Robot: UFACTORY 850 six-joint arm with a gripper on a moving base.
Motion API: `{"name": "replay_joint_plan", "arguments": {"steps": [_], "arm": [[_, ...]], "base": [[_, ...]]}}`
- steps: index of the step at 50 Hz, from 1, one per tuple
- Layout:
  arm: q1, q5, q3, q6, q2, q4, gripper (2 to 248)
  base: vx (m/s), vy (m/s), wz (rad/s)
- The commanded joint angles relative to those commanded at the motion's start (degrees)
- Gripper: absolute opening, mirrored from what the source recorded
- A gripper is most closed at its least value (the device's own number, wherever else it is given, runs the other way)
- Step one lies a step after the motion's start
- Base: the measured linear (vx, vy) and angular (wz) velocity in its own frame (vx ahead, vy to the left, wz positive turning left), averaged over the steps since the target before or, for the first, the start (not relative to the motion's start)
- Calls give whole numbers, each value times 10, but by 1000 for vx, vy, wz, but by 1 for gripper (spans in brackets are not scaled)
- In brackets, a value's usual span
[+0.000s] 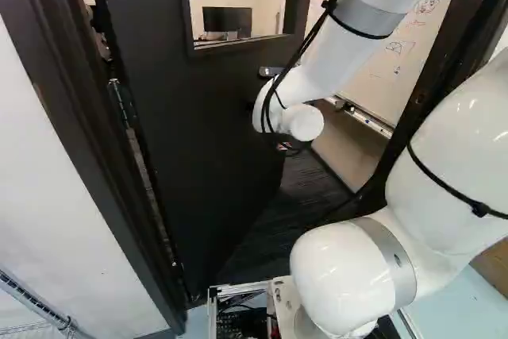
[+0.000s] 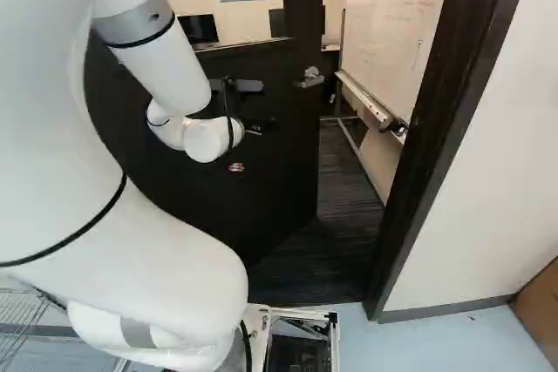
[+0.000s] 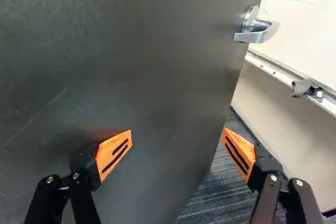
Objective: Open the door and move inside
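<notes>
1. Jaws: spread wide, nothing pinched. Your black two-finger gripper [image 3: 176, 137] has its orange ribbed pads [image 3: 114, 153] well apart. One finger is over the door face, the other reaches past the door's free edge. Contact with the door: can't tell.
2. Just ahead: the dark flat door [image 3: 157, 77], standing ajar, centre of the left base view. It swings away from you, so spread fingers suit a push; no grip needed, I'd judge.
3. Silver metal lever handle [image 3: 256, 29]: beyond the fingers, near the free edge, ungripped. Upper middle of the right base view. Latch looks clear of the frame, so you likely don't need it.
4. White jointed arm [image 1: 341, 45]: reaches from upper right of the left base view toward the door, probably to keep pressure on it ahead of the base.
5. Dark door frame [image 2: 427, 119]: right of centre in the right base view. Gap beside the door shows dark striped carpet [image 2: 344, 206] and a wall-side whiteboard [image 2: 397, 23].
6. Metal-framed base [image 2: 301, 313]: bottom middle of the right base view, on pale blue floor [image 2: 462, 341], outside the doorway. Step in hand, likely: push wider, then drive in. Watch for door swing-back and frame scrapes.
</notes>
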State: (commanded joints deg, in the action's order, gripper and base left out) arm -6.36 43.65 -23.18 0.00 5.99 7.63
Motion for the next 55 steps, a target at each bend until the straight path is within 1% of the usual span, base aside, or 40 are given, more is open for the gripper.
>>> {"name": "replay_joint_plan", "arguments": {"steps": [55], "arm": [[-58, 0, -67, 0, -68, -1, 247]], "base": [[0, 0, 0]]}}
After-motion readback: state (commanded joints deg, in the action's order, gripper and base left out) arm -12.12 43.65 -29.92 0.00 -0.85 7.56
